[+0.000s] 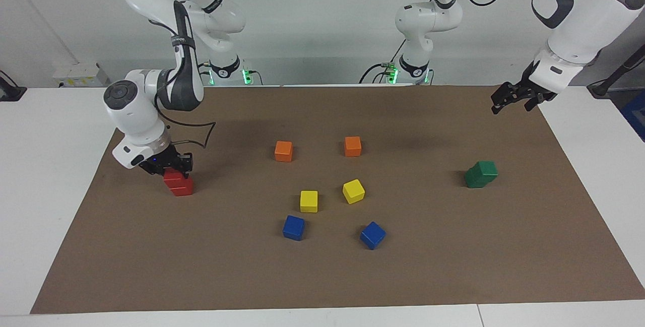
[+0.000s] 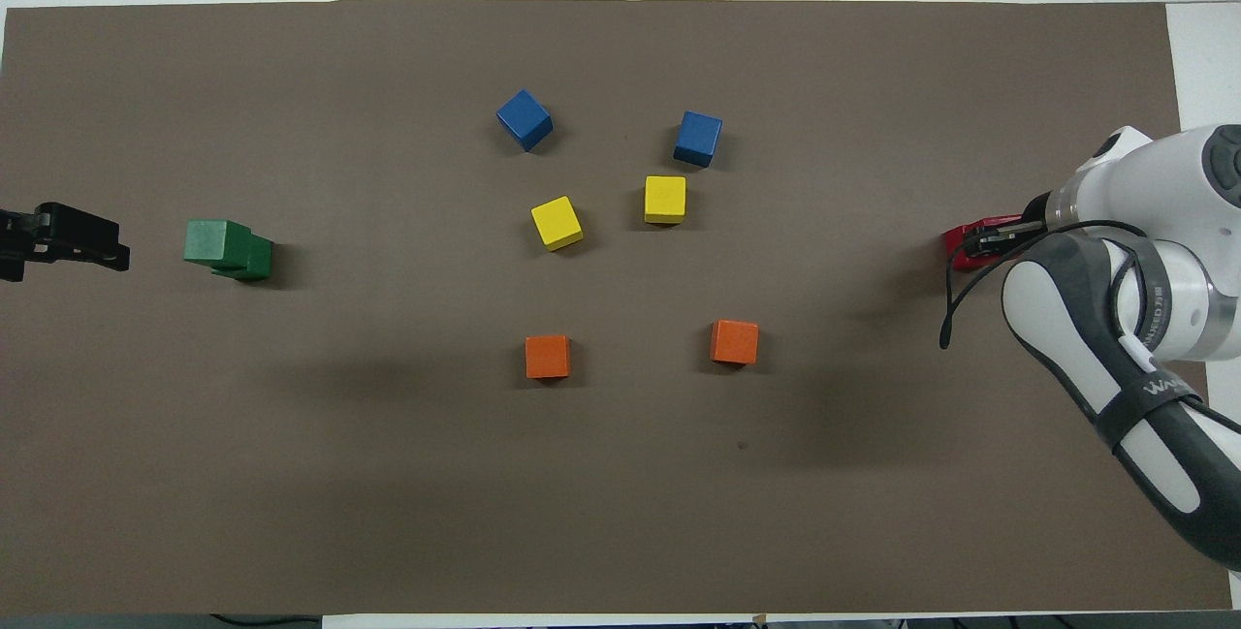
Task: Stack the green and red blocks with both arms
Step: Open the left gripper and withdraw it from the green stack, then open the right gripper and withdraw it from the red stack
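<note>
Two red blocks (image 1: 182,187) stand stacked near the right arm's end of the mat; they also show in the overhead view (image 2: 962,251). My right gripper (image 1: 174,170) is down on the stack, shut on the upper red block (image 1: 173,178), which rests a little offset on the lower one. Two green blocks (image 1: 481,174) stand stacked near the left arm's end, the upper one offset; they also show in the overhead view (image 2: 228,249). My left gripper (image 1: 511,104) is open and empty, raised over the mat's edge, apart from the green stack.
Two orange cubes (image 1: 283,151) (image 1: 352,146), two yellow cubes (image 1: 309,201) (image 1: 353,191) and two blue cubes (image 1: 294,227) (image 1: 372,235) lie in the middle of the brown mat (image 1: 322,276). White table surrounds the mat.
</note>
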